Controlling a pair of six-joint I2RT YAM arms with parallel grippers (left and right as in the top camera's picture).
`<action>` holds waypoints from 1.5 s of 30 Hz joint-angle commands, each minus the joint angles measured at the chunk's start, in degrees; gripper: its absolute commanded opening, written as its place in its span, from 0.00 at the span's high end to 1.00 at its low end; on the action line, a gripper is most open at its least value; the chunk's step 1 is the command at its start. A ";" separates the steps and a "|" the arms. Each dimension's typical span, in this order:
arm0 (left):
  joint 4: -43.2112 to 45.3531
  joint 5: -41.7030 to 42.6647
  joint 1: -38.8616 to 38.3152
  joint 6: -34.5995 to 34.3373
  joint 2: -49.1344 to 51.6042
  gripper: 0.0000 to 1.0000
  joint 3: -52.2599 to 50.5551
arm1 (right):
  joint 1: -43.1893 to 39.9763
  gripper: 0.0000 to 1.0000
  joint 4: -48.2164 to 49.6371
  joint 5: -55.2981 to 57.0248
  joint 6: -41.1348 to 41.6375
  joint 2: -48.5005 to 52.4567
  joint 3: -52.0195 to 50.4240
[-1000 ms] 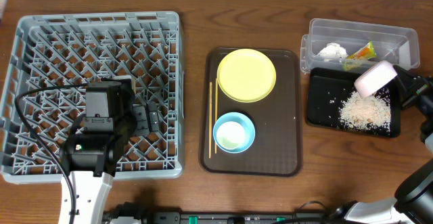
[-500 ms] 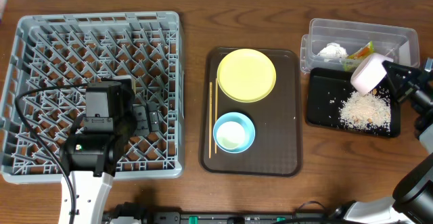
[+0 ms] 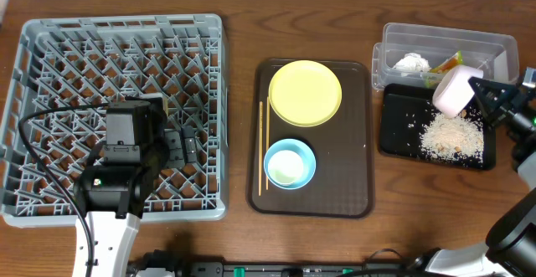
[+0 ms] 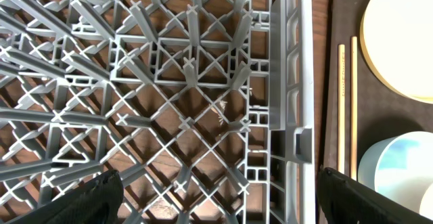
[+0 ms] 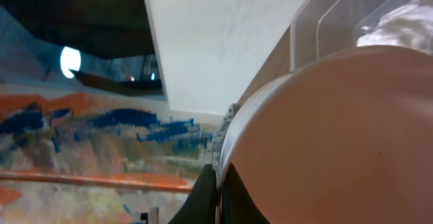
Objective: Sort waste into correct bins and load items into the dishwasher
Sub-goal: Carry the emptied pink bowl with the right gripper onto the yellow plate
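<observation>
Precariously, the right gripper point(image 3: 484, 93) pinches the tilted pinkish-white plastic bowl point(image 3: 455, 91) by its rim over the flat black rectangular tray point(image 3: 394, 139); a slip could scatter rice. The left gripper point(image 3: 182, 147) gapes above the grey pegged rack point(image 3: 50, 59).

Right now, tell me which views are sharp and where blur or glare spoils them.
Overhead: evenly lit and sharp, with faint reflections on the clear tub. Left wrist: crisp across the grey dish rack. Right wrist: the pinkish-white bowl sits so close that it looks soft and featureless, and the background is blurred.
</observation>
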 commanded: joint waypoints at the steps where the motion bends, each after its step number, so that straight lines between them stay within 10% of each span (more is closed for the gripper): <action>1: -0.15 0.11 -0.17 -0.33 0.00 0.07 1.01 | 1.57 0.99 0.11 -3.61 0.42 0.15 0.11; 15: -0.15 0.11 -0.17 -0.33 0.00 0.07 1.03 | 14.93 0.99 3.04 -4.72 10.23 -0.11 0.11; 24: -0.15 0.11 -0.17 -0.33 0.00 0.07 1.01 | 26.93 0.99 31.23 -0.94 28.28 -0.11 0.13; 35: -0.15 0.11 -0.17 -0.33 0.00 0.07 1.01 | 41.64 0.98 39.01 4.02 6.75 -0.09 0.59; 45: -0.20 0.13 -0.17 -0.35 0.00 0.07 1.03 | 43.85 0.99 22.38 25.46 -2.27 -0.09 4.26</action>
